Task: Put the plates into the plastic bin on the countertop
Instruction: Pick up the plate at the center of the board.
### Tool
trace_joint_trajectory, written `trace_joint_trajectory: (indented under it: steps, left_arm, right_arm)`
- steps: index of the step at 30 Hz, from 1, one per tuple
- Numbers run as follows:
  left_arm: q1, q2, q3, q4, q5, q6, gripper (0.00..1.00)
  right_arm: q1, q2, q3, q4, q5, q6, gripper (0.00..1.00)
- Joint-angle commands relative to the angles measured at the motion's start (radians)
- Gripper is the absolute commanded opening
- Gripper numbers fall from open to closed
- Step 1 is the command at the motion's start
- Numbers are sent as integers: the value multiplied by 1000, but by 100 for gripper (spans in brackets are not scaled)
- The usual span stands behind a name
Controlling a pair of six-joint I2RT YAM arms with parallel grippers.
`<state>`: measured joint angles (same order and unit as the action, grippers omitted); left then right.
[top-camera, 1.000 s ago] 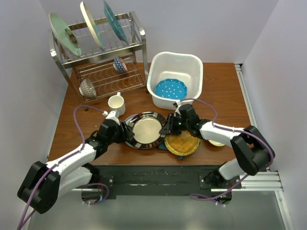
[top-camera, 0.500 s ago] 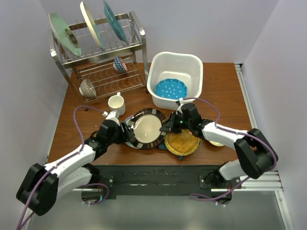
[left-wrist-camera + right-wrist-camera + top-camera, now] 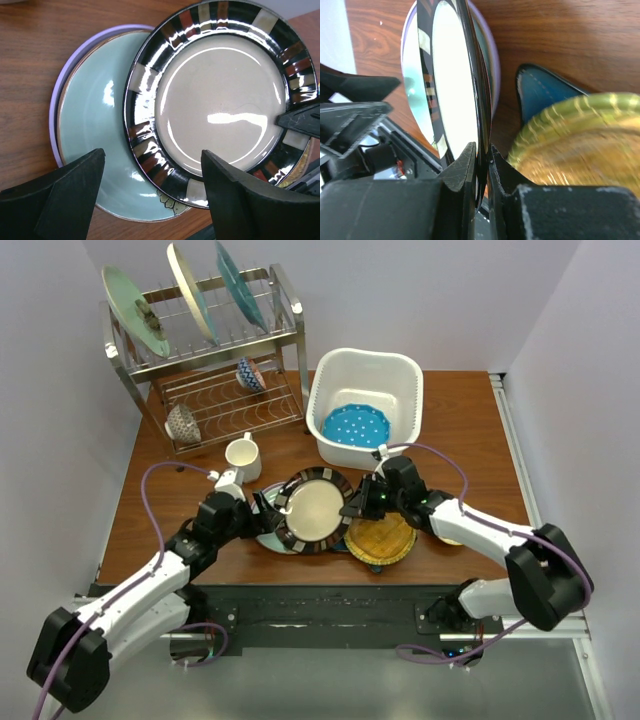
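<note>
Two grippers met at one plate. The right gripper point(image 3: 481, 150) was clamped on the rim of the black-rimmed cream plate point(image 3: 220, 100), with one finger on each face. The gripped edge stood clear of the plates beneath it, above the wooden table point(image 3: 470, 430). The left gripper point(image 3: 152, 165) faced the opposite rim with its fingers spread wide. The near rim lay between them, but whether they touched it could not be told. Under the held plate, directly ahead of the left gripper, lay the mint plate point(image 3: 95, 125), stacked on the lavender plate point(image 3: 79, 57). Just beside the right gripper's fingers, on the side away from the left gripper, sat the amber plate point(image 3: 580, 140), overlapping the blue star-shaped plate point(image 3: 540, 87). The plastic bin point(image 3: 365, 365) stood just beyond the right gripper, with the blue dotted plate point(image 3: 355, 425) flat on its bottom.
</note>
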<state>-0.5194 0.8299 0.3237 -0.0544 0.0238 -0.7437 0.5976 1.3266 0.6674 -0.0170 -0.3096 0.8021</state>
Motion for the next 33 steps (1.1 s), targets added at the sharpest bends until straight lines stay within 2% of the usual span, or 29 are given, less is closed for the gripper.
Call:
trace_joint_trajectory:
  steps: [1, 13, 22, 29, 33]
  left_arm:
    - [-5, -58, 20, 27, 24, 21, 84]
    - [-5, -91, 14, 16, 19, 21, 86]
    - [-5, -103, 12, 2, 11, 21, 86]
    - [-5, -136, 8, -12, 5, 30, 95]
    - [-5, -153, 3, -21, 1, 30, 97]
  right_arm:
    - [8, -92, 57, -99, 81, -106, 0]
    - [8, -211, 104, -219, 101, -132, 0]
    - [8, -247, 109, -228, 104, -126, 0]
    - [8, -279, 120, -239, 107, -123, 0]
    - [7, -303, 130, -250, 109, -122, 0]
